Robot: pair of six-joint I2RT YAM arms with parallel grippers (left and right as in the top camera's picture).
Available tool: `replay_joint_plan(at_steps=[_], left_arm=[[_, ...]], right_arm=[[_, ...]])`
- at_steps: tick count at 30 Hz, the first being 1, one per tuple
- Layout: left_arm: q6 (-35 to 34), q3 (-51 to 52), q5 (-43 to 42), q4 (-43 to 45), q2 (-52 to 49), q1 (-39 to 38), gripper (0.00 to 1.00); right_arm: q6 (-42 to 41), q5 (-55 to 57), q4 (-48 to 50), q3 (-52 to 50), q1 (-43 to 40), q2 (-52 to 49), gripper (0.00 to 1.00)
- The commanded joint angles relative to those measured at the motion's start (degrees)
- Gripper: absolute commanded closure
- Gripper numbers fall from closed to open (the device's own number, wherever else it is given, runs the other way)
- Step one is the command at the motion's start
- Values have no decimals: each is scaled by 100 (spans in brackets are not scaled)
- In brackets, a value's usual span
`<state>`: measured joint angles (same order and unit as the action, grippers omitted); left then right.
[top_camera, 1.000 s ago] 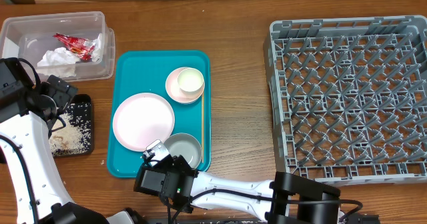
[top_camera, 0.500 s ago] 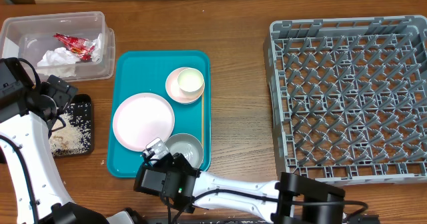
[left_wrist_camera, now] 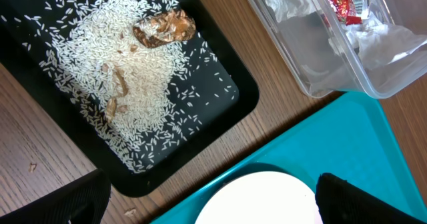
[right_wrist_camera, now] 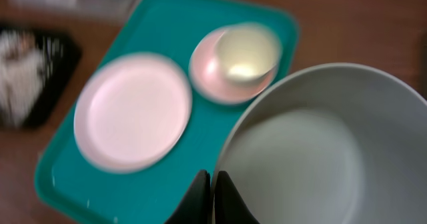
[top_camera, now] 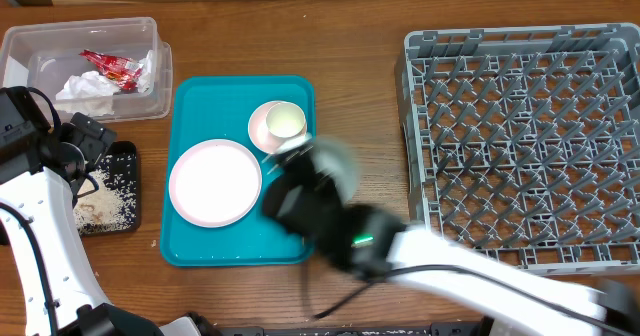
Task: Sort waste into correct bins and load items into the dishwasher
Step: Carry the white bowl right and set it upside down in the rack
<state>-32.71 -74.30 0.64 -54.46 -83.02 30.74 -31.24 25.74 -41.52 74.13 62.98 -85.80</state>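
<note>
Biggest thing first: the square grey plastic dish rack (top_camera: 520, 146) is filling the right of the overhead frame, and nothing is sitting on its pegs. Left of centre the teal serving tray (top_camera: 200, 106) is lying flat. At upper left the clear plastic rectangular tub (top_camera: 40, 61) is holding the crumpled white napkin (top_camera: 85, 88) and the crinkled red wrapper (top_camera: 110, 66).

The large round pale pink plate (top_camera: 214, 182) is resting on the teal tray's lower left.

Now the action! The pale grey-blue bowl (right_wrist_camera: 300, 157) is hanging in the right gripper (right_wrist_camera: 211, 184), whose jaws are pinching fully closed on its near rim. In the overhead view bowl and arm are smearing into a blur above the tray's right edge, well short of the rack.

At far left the flat black rectangular tray (top_camera: 128, 158) is carrying the white rice scraps (left_wrist_camera: 140, 84). The left gripper (left_wrist_camera: 213, 207) is hovering over that tray and the plate's edge, jaws spread wide and gripping nothing.

The small pink saucer (top_camera: 260, 131) is sitting at the tray's top with the small white cup (top_camera: 286, 121) on it. I can't pick out the chopstick.

The danger, I'd say: that thin rim pinch could be letting the bowl pivot or slip at speed. A low pass could be clipping the cup or the rack's near wall.
</note>
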Motion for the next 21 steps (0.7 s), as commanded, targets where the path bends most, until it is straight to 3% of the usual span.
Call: replay_joint_plan(at_steps=[1,7,13,17,21], left_arm=[[-55,-44,-24,7,-13,-2,0],[-55,-44,-24,7,-13,-2,0],[-52,-44,-24,7,-13,-2,0],[-55,-44,-24,7,-13,-2,0],[-55,-44,-24,7,-13,-2,0]], right_arm=[[15,-205,-205,101,-1040,1314,96],[695,-2361,-323,98,-3733,2470,96],[1547,-5418,-179,31,-6398,2339,96],[2002,-7451,201,-92,-7455,1799,96],[2004,-8631,619,-111,-7962,1036,96]])
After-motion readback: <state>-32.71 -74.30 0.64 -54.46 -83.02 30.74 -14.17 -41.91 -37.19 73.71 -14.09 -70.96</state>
